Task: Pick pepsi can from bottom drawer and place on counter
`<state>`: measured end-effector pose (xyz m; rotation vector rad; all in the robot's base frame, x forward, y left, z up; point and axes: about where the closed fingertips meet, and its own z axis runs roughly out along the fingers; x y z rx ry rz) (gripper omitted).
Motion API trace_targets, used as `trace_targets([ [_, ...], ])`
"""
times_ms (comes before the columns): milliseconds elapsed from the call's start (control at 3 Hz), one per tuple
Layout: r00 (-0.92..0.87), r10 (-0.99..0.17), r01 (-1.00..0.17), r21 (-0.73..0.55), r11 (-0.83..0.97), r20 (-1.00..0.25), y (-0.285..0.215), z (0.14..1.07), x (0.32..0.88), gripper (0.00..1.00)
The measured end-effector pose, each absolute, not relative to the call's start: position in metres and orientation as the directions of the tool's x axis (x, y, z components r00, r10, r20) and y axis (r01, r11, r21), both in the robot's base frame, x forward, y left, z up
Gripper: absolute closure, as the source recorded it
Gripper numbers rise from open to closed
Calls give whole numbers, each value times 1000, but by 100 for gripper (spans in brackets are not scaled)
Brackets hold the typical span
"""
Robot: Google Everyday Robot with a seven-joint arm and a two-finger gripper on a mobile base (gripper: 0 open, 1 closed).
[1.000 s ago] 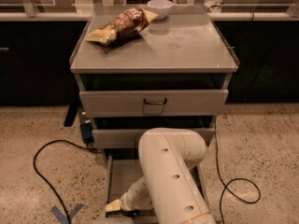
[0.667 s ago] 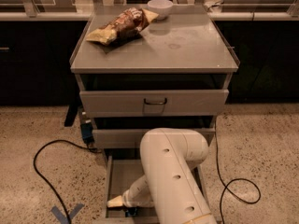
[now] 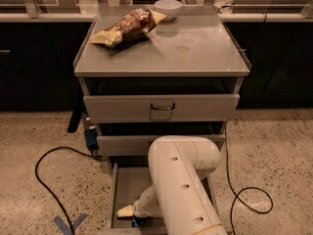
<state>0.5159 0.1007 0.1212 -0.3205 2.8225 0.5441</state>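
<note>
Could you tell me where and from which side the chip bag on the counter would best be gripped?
Probably from above, at the flat yellow end of the chip bag that points toward the front left of the counter. The bag lies flat, and that thin end should be easier to pinch than the puffed middle. The gripper is down in the bottom drawer.

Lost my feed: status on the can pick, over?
Gripper low in open bottom drawer, near its front edge. Pepsi can mostly hidden under it, blue sliver showing. Chip bag and bowl sit at counter back.
</note>
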Motion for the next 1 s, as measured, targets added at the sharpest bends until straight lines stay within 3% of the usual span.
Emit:
trace_targets([
  [333, -955, -158, -236, 324, 916, -250, 92, 112, 509, 0],
  [1000, -955, -158, -236, 323, 916, -249, 92, 112, 508, 43],
])
